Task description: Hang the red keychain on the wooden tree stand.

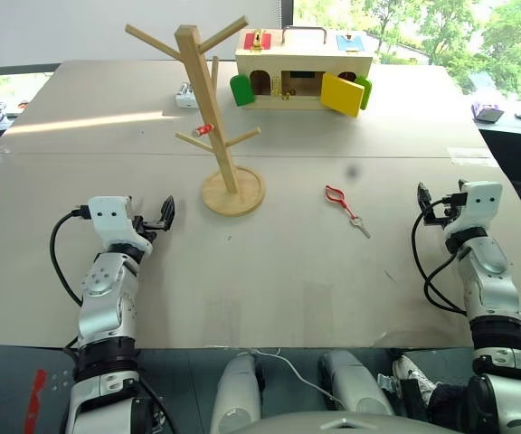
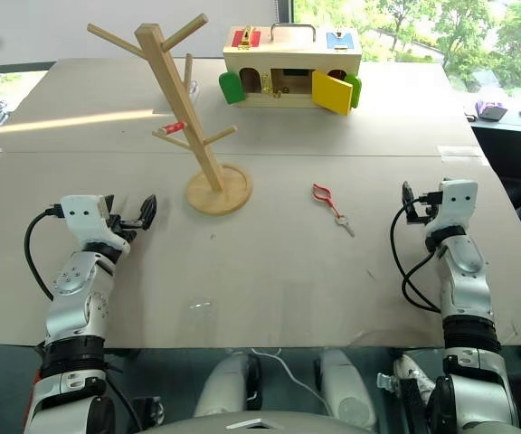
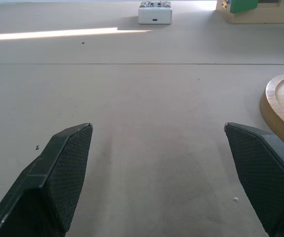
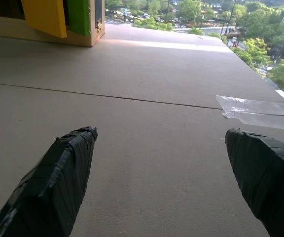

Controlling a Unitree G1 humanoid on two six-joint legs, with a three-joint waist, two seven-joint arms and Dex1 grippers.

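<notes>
The red keychain (image 1: 336, 196) lies flat on the table, its small silver key (image 1: 359, 225) pointing toward me, right of the wooden tree stand (image 1: 208, 108). The stand rises upright from its round base (image 1: 233, 193) at mid-table. My left gripper (image 1: 165, 215) hovers low over the table, left of the base and a short way off, open and holding nothing; its wrist view shows the base's rim (image 3: 281, 106) beside one finger. My right gripper (image 1: 423, 197) is open too, to the right of the keychain and well apart from it, with bare table between its fingers (image 4: 65, 173).
A pale wooden box (image 1: 301, 65) with green and yellow doors stands at the back. A small white device (image 1: 186, 95) sits behind the stand. A tiny red-and-white piece (image 1: 204, 129) hangs on a low peg. Clear tape (image 4: 255, 109) marks the table's right side.
</notes>
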